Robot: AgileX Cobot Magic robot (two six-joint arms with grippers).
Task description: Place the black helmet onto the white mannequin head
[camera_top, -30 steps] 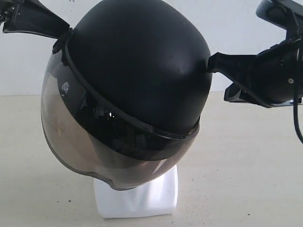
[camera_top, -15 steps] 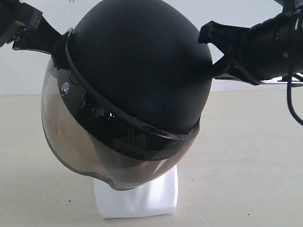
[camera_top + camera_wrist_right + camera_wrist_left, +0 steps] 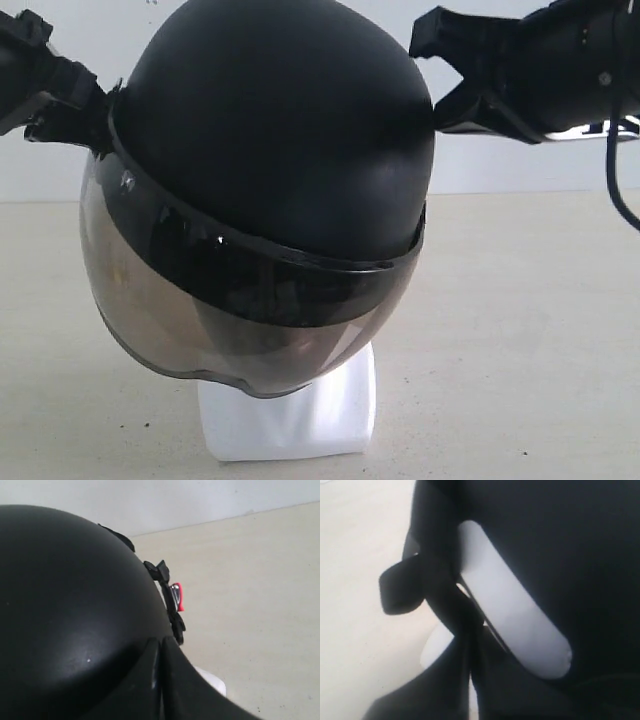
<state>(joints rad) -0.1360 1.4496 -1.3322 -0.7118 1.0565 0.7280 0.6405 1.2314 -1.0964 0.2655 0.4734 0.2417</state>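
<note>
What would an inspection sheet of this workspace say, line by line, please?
Surface: beige table, a few small dark specks.
Job's things: black helmet sits tilted over the white head; only the head's base shows below the visor.
Clutter: nothing seen.
Grippers: left gripper at one side of the helmet, right gripper at the opposite side; open or shut cannot be told.
Cables: one black cable hangs by the right arm.
Surroundings: plain white wall behind.

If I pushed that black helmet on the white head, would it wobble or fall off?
Probably wobble: the black helmet sits tilted and looks bigger than the white mannequin head. Its smooth round shell may slip under fingers. Being so top-heavy, the pair might even tip.
</note>
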